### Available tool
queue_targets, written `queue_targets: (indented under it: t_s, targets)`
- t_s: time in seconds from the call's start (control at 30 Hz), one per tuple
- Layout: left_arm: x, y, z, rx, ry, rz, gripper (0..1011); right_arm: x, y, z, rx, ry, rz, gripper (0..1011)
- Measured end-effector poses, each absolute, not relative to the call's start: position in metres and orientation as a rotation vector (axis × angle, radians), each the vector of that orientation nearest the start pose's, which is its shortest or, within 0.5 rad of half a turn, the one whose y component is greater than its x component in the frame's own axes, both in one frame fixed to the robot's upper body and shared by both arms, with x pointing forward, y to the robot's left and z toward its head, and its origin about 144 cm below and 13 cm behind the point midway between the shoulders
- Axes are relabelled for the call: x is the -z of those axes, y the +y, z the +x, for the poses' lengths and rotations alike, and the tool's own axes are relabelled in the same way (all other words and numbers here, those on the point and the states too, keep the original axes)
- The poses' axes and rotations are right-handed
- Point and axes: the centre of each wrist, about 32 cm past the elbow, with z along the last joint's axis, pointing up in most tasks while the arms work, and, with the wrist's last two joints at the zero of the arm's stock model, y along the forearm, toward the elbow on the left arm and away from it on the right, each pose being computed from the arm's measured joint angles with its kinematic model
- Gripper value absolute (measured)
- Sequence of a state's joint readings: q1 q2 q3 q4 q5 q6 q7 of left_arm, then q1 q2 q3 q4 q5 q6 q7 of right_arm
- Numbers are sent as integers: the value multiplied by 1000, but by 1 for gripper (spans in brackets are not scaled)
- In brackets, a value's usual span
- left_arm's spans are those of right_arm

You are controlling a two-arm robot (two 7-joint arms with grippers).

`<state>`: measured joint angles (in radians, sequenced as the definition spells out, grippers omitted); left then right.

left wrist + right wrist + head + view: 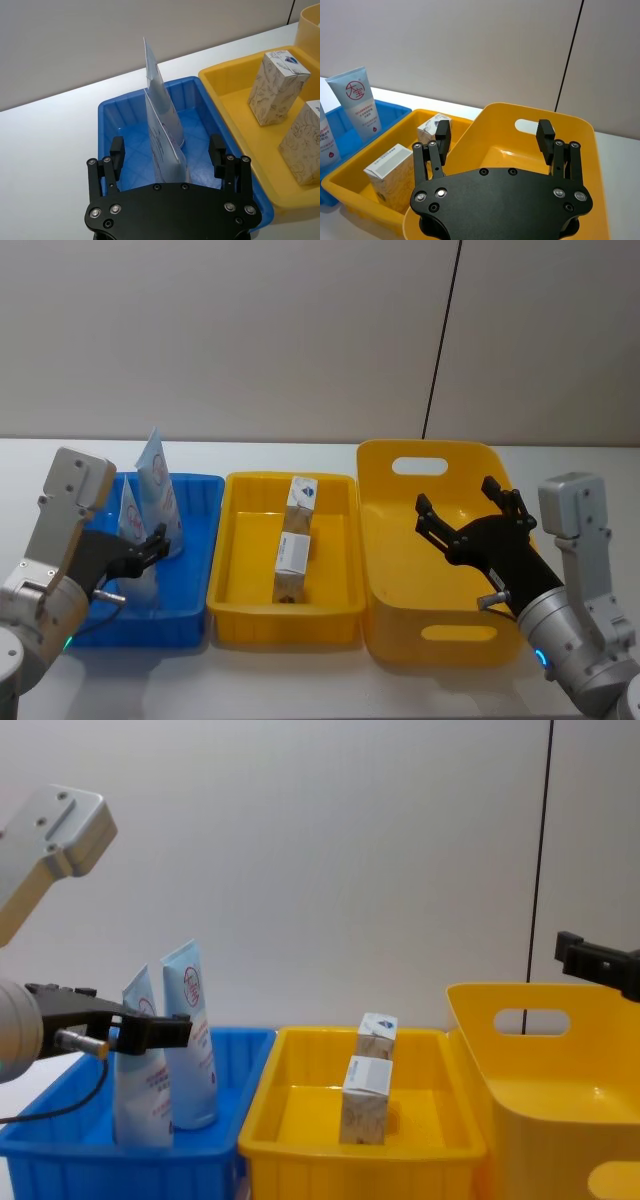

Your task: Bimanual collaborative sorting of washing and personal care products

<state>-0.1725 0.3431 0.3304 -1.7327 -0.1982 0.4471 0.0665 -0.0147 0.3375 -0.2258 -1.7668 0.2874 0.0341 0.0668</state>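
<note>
**Left gripper** [166,145]: released, fingers spread wide, positioned inside the blue bin [205,502]. The near squeeze tube [131,515] stands upright between the fingers, with both pads clear of it. The far squeeze tube [158,478] stands upright just behind it, at 1 o'clock in the head view.

**Right gripper** [457,497]: released, fingers spread, grasping nothing, suspended over the large yellow handled bin [395,635].

**Layout:** the blue bin sits at 9 o'clock of the shallow yellow bin [228,550], and the large bin sits at 3 o'clock. Two cartons stand in the shallow bin: the near carton [293,554] and the far carton [302,491] at 12 o'clock of it, the two apart. All bins rest on the white surface [300,455].
</note>
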Motion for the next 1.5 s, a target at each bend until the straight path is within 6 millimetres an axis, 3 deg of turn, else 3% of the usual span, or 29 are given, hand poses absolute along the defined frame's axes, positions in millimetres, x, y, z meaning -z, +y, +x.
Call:
queue_targets:
  t_s: [0.43,1.13,1.17,1.23,1.3,1.5]
  targets:
    - [-1222,211,489,-1313,-21,330,972,-1189,-237,443,1229,-75,26,1002]
    - [-1220,210,492,-1311,-20,333,352,-1189,-237,443,1229,-75,26,1002]
    - [-1220,210,493,-1311,-20,333,282,-1189,-237,443,1229,-75,26,1002]
    - [-1220,210,493,-1311,-20,333,269,-1189,-237,443,1229,-75,26,1002]
    - [-1220,210,493,-1310,-20,333,187,-1189,-237,443,1229,-75,26,1002]
    - [-1221,211,493,-1299,-25,333,144,-1189,-237,443,1229,-75,26,1002]
